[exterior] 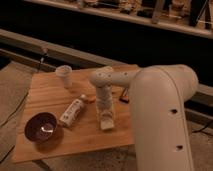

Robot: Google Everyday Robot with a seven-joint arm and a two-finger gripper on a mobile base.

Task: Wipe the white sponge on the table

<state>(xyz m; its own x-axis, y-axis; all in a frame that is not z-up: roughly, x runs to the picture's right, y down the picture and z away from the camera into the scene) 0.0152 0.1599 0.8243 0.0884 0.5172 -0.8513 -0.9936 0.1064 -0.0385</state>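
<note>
White sponge [106, 124] is raised above the tabletop [55, 97], roughly 4 o'clock from tabletop centre and well in from the near edge. Pincer [105, 115] is directly on top of it, coming straight down, and its lower end merges with the sponge's upper face. They are in contact, but I can't tell how wide it is set or whether it's clamped on the block or only pressing on it. The forearm rises near-vertical from there to a bend at 12 o'clock, then runs out toward 2 o'clock into the big white arm body filling the right side. From the sponge: a white labelled bottle [72, 111] lies on its side between 9 and 10 o'clock, near but apart. A dark bowl [41, 126] sits further out at 9 o'clock, just beside the bottle's lower end. There's a small orange item [89, 98] at 11 o'clock by the bottle's upper end. A pale cup [64, 76] stands upright, far at 10–11 o'clock. A small dark object [124, 96] is at 1 o'clock, partly behind the arm.
</note>
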